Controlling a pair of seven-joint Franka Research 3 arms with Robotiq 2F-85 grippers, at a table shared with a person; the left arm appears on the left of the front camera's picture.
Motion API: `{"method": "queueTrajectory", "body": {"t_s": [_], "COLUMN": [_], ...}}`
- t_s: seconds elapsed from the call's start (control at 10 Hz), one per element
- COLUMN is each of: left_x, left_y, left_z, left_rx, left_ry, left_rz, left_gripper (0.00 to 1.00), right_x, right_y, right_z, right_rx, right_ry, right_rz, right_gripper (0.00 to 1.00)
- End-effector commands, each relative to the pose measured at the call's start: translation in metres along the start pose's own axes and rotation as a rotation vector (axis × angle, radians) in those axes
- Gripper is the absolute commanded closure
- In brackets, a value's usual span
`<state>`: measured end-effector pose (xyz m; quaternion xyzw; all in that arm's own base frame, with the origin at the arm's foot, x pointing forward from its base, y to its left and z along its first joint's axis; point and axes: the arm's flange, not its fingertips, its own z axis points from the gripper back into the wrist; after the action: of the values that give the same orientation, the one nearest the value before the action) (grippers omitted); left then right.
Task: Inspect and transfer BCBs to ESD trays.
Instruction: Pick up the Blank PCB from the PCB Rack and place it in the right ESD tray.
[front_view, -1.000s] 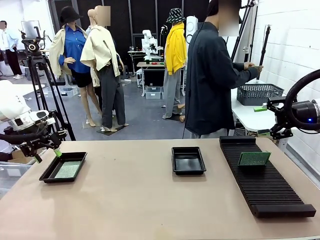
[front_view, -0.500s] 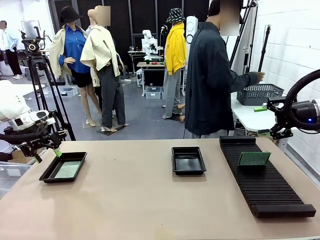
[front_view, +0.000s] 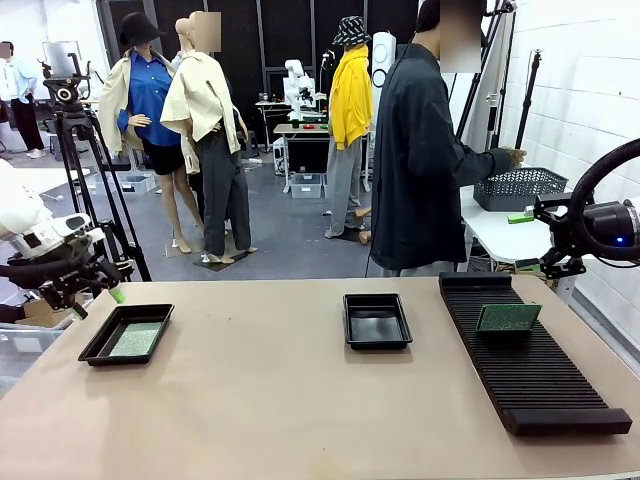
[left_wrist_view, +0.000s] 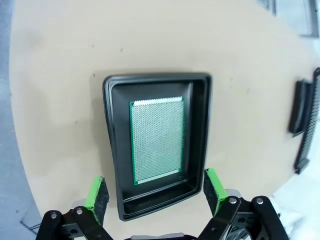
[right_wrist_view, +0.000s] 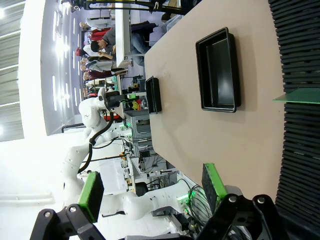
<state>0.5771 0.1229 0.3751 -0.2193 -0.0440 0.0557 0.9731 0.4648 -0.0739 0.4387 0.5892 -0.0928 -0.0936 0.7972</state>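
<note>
Left gripper (left_wrist_view: 155, 191): jaws fully apart, holding nothing, poised above the left ESD tray (left_wrist_view: 112, 150), where one BCB (left_wrist_view: 156, 140) lies flat on the tray floor. Right gripper (right_wrist_view: 152, 190): likewise wide open and empty, held off the table's right edge, well apart from the second BCB (front_view: 508, 317), which stands propped at a tilt in the slotted rack (front_view: 545, 385). The middle ESD tray (front_view: 377, 343) is empty. Hazards, as judged: the propped board is thin and offers only its edges, so an off-centre closure could tip it flat across the slots or flick it out. A release over the middle tray that is too near the flared rim could leave the board perched, not seated. A descent by the left gripper risks a pad striking the tray wall and shifting tray and board together. The person's hand (front_view: 514, 155) is at the mesh basket (front_view: 520, 185) beyond the table — clear of both arms.
</note>
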Motion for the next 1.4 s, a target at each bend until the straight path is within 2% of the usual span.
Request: {"method": "queueTrajectory", "body": {"t_s": [0.0,0.3,0.4,0.7,1.0,1.1,1.2,1.3], "left_x": [-0.006,-0.006,-0.006,-0.014,-0.028,-0.03,-0.029,-0.024], "left_y": [0.008,0.021,0.025,0.031,0.029,0.029,0.027,0.028], "left_z": [0.018,0.031,0.033,0.029,0.027,0.027,0.025,0.025], "left_rx": [-0.161,-0.464,-0.567,-0.74,-0.862,-0.865,-0.852,-0.832], "left_ry": [-0.074,-0.037,-0.028,-0.024,-0.084,-0.081,-0.039,-0.055], "left_rz": [0.014,0.022,-0.011,-0.074,-0.101,-0.122,-0.143,-0.088], "left_gripper": [0.0,0.0,0.0,0.0,0.0,0.0,0.0,0.0], "right_x": [-0.001,-0.001,-0.001,-0.001,-0.001,-0.001,-0.001,-0.001], "right_y": [0.001,0.001,0.001,0.001,0.001,0.001,0.001,0.001], "right_z": [-0.001,-0.001,-0.001,-0.001,-0.001,-0.001,-0.001,-0.001], "right_rx": [-0.014,-0.014,-0.014,-0.014,-0.014,-0.014,-0.014,-0.014], "right_ry": [-0.005,-0.005,-0.005,-0.005,-0.005,-0.005,-0.005,-0.005], "right_rz": [-0.001,-0.001,-0.001,-0.001,-0.001,-0.001,-0.001,-0.001], "right_gripper": [0.0,0.0,0.0,0.0,0.0,0.0,0.0,0.0]}}
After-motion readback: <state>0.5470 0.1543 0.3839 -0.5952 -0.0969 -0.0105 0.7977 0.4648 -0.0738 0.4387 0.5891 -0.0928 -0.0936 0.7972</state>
